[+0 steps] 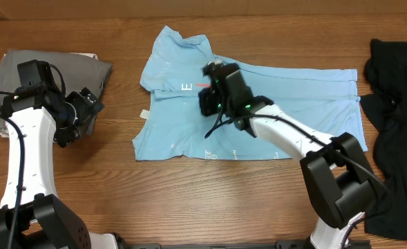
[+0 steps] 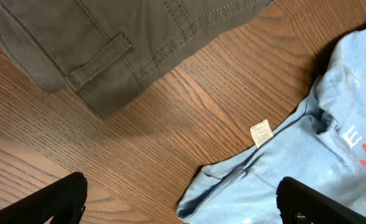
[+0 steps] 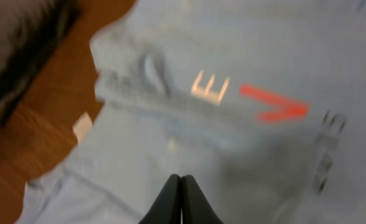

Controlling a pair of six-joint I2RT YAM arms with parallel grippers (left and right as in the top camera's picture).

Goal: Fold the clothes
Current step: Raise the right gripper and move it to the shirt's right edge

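The light blue T-shirt point(image 1: 293, 117) lies spread on the wooden table, its left part folded over, with a white "E" and a red mark showing. My right gripper point(image 1: 209, 102) hovers over the shirt's left half; in the right wrist view its fingers point(image 3: 181, 180) are shut, with no cloth seen between them, above the shirt point(image 3: 245, 50). My left gripper point(image 1: 84, 112) is open and empty over bare wood just left of the shirt; in the left wrist view its fingers point(image 2: 183, 202) straddle the shirt's sleeve edge point(image 2: 332, 155).
Folded grey trousers point(image 1: 58, 69) lie at the far left, also in the left wrist view point(image 2: 108, 37). A black garment point(image 1: 396, 104) lies at the right edge. A white care tag point(image 2: 261, 133) sticks out of the shirt's left edge.
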